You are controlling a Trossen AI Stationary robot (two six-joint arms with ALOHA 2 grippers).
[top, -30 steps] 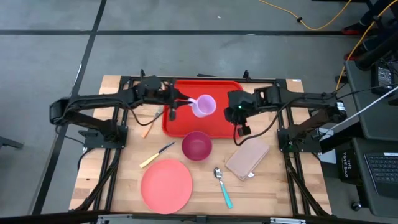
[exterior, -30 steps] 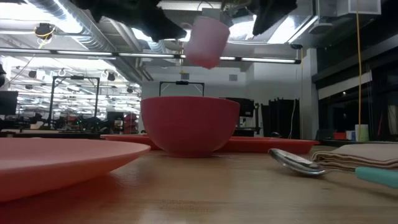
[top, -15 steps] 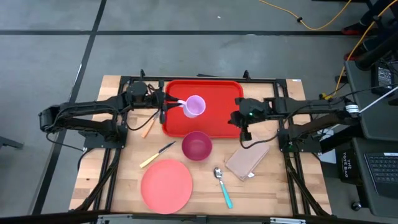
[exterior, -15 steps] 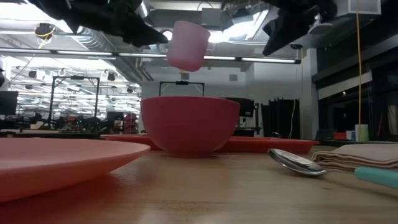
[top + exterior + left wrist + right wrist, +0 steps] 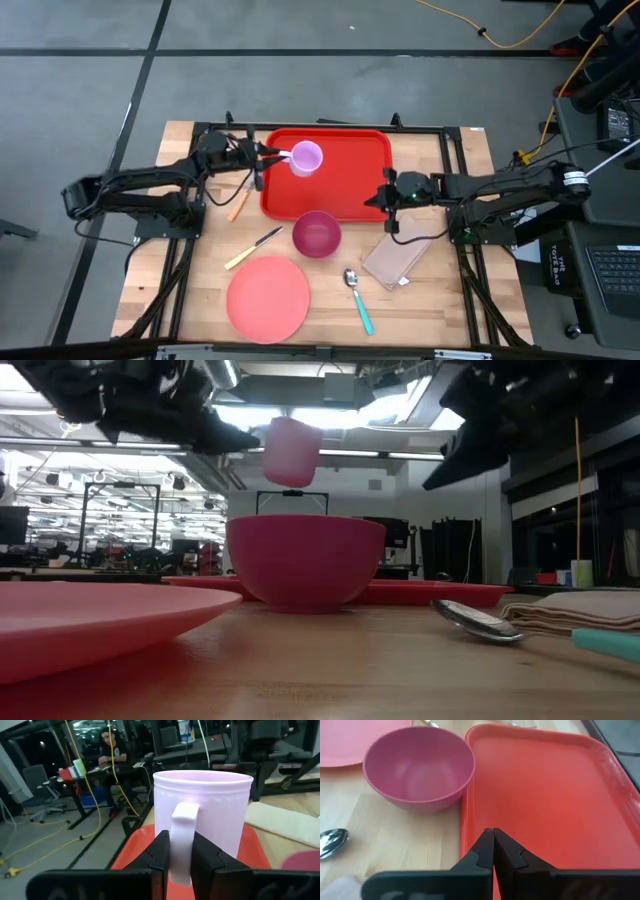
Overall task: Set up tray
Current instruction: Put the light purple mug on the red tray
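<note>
Right gripper (image 5: 385,199) hovers over the tray's (image 5: 345,190) right rim.

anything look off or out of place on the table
Nothing spilled or damaged. The only thing off the table is the mug, held by its handle in the left gripper above the tray. The bowl sits upright beside the tray.

A wooden table (image 5: 470,300) carries the red tray (image 5: 345,180) at its far middle. Before it lie a magenta bowl (image 5: 316,234), pink plate (image 5: 267,298), spoon (image 5: 358,298) (teal handle), folded napkin (image 5: 398,254), and two utensils (image 5: 251,249) at left.
</note>
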